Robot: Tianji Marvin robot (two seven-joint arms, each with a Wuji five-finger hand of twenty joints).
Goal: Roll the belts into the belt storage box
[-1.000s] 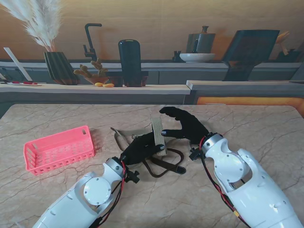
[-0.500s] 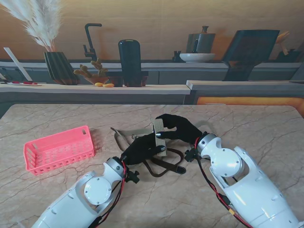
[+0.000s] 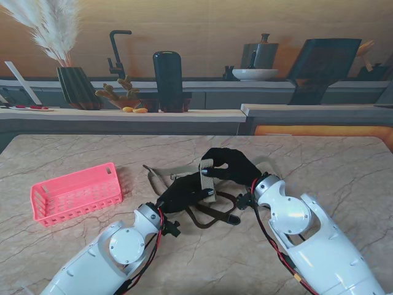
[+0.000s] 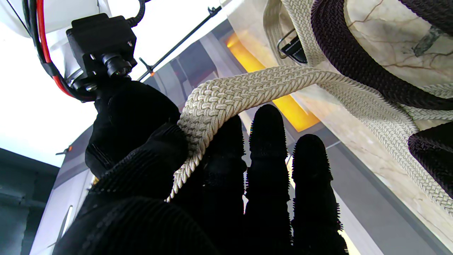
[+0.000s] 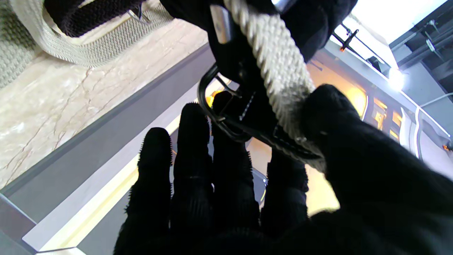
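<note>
A beige woven belt (image 3: 207, 179) stands up from the table's middle, with my left hand (image 3: 183, 192) shut on its raised end. In the left wrist view the beige belt (image 4: 233, 92) bends over my left fingers (image 4: 269, 156) under the thumb. My right hand (image 3: 231, 165) curls over the top of the same end. Its thumb (image 5: 339, 120) presses the beige belt (image 5: 279, 71) beside a black buckle (image 5: 226, 122). A dark brown belt (image 3: 212, 215) lies looped on the table under both hands. The pink storage box (image 3: 73, 184) sits at the left, apart from the belts.
The beige belt's loose strap (image 3: 169, 171) trails to the left, toward the box. The marble table (image 3: 319, 163) ends at a grey counter edge behind. On that counter stand a vase (image 3: 77, 86), a black cylinder (image 3: 167, 80) and a bowl (image 3: 254, 74).
My right hand swung left from an open spread beside the belt and closed over the top of the raised beige end. My left hand kept its hold in place.
</note>
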